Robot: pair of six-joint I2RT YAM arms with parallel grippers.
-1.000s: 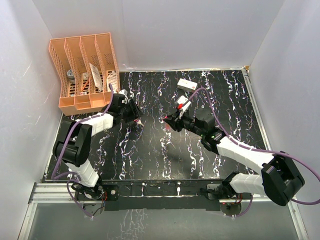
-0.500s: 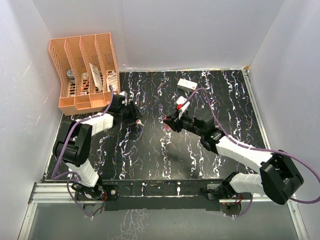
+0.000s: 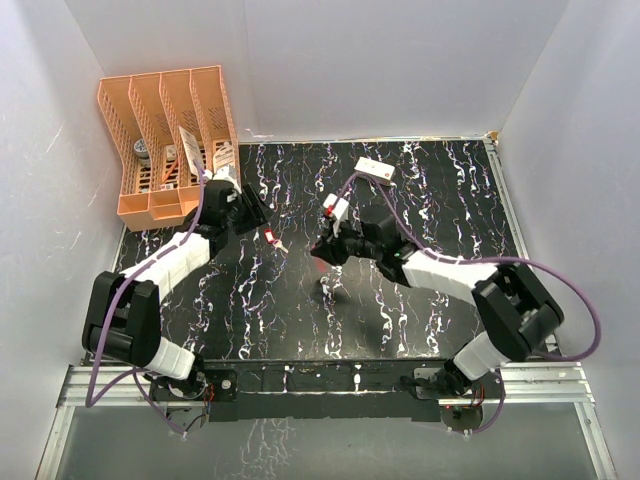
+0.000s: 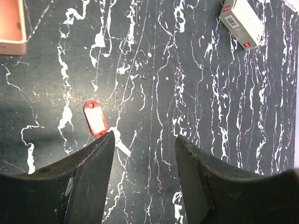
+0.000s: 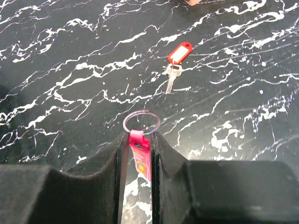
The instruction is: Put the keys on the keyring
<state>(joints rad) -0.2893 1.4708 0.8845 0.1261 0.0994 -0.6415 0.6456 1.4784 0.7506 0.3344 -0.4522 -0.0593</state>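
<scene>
The keyring in the right gripper is thin shiny metal with a glossy pink plastic tag. Ahead of it lies a pale metal key with a red plastic head. The bench is smooth.

on a black, white-veined table: orange rack at far left corner, white box near far edge, pale key with red tag mid-table.

Left fingers nearer the keys — keyring farther back from them.
</scene>
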